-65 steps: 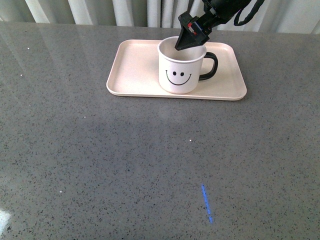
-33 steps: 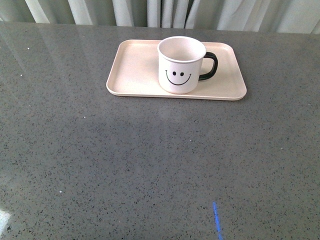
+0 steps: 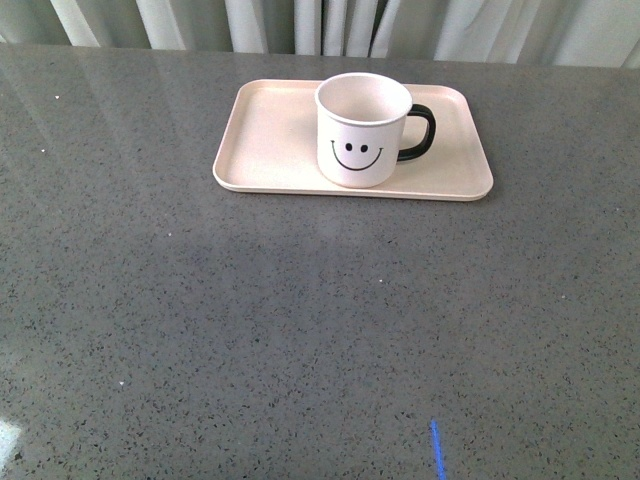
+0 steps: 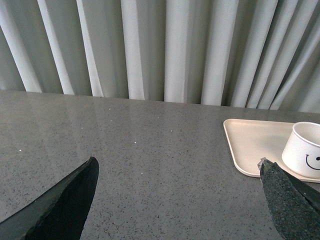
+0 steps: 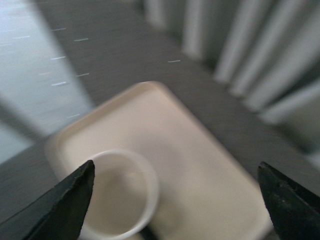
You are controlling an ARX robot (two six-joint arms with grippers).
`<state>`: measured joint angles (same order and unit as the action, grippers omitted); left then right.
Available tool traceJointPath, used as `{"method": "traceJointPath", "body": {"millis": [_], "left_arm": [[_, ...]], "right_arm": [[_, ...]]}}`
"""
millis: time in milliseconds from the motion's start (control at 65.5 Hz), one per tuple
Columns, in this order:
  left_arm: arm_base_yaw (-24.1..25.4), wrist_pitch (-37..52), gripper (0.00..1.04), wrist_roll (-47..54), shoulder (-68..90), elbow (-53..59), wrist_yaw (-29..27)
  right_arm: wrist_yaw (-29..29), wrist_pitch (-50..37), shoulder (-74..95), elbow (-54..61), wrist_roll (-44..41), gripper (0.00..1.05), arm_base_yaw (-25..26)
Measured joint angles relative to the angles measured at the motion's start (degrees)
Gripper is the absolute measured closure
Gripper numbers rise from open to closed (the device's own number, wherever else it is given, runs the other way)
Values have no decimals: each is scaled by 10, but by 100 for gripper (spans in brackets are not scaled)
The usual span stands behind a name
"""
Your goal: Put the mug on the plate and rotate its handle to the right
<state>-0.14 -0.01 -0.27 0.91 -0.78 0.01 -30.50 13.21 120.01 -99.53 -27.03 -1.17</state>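
Note:
The white mug (image 3: 361, 130) with the black smiley face stands upright on the pale pink-beige plate (image 3: 270, 135) at the far middle of the table. Its black handle (image 3: 421, 132) points right. Neither gripper shows in the front view. The left wrist view shows the plate (image 4: 247, 145) and the mug (image 4: 302, 150) off to one side of the open, empty left gripper (image 4: 177, 170). The blurred right wrist view looks down on the mug (image 5: 117, 200) and plate (image 5: 200, 165) from above, with the right gripper (image 5: 175, 172) open, empty and clear of both.
The grey speckled table (image 3: 300, 330) stretches wide in front of the plate. White curtains (image 3: 320, 25) hang behind the table's far edge. A small blue mark (image 3: 437, 450) lies near the front edge.
The right gripper, at the mug's rim a second ago, has lifted out of the front view. The mug and plate have not moved. The blue mark has slid nearer the front edge.

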Motion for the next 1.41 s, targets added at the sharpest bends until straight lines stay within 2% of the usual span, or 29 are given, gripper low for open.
{"method": "traceJointPath", "body": {"millis": [15,31,61,122,168,229,336,535,947,1161,1252,1405], "left_arm": [[0,0,9,0,0,0,0],[0,0,9,0,0,0,0],[0,0,9,0,0,0,0],[0,0,9,0,0,0,0],[0,0,9,0,0,0,0],[0,0,9,0,0,0,0],[0,0,9,0,0,0,0],[0,0,9,0,0,0,0],[0,0,9,0,0,0,0],[0,0,9,0,0,0,0],[0,0,9,0,0,0,0],[0,0,9,0,0,0,0]], "right_arm": [[28,-31,-5,15,16,15,-2],[87,-92,-17,47,41,18,-6],[162,-184,-34,100,75,23,-10],[269,-361,-72,213,156,33,-14],[307,-450,-98,279,191,40,-14],[323,-548,-141,365,224,51,-13],[325,-635,-212,484,249,71,-8],[307,-686,-289,642,261,104,11],[305,-709,-477,854,264,103,12],[305,-681,-556,907,264,103,12],[305,-707,-563,934,264,103,12],[305,-661,-626,962,264,103,12]]}}
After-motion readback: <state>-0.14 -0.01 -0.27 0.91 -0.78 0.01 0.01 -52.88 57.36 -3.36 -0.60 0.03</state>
